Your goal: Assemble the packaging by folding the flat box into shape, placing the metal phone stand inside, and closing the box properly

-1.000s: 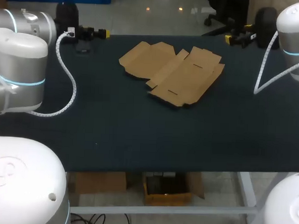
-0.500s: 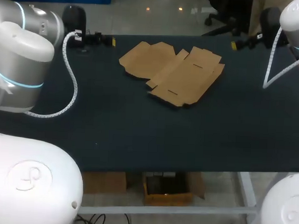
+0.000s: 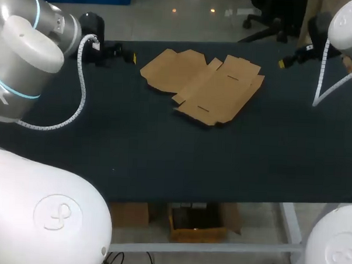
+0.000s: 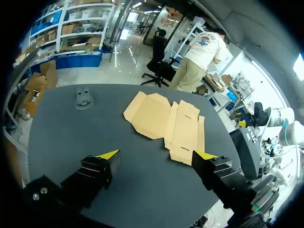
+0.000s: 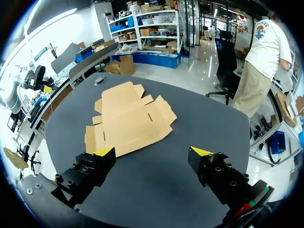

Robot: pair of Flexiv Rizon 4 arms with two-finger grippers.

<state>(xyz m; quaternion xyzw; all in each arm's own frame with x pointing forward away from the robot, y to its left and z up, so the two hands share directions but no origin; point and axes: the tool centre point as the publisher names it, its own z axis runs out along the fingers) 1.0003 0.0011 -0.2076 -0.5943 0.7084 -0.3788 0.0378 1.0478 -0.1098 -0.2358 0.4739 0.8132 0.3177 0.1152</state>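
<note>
Ok, cardbd box (image 3: 202, 86) lying flat

Left arm (image 3: 29, 46): raised at far left tabletop corner | left tool (image 4: 156, 155): fingers spread wide | right arm (image 3: 349, 25): raised at far right corner | right tool (image 5: 152, 151): fingers spread wide

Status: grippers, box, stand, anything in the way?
Left gripper open, empty; right gripper open, empty. Flat box unfolded on table. Metal stand lies apart from it. Nothing blocking.
</note>
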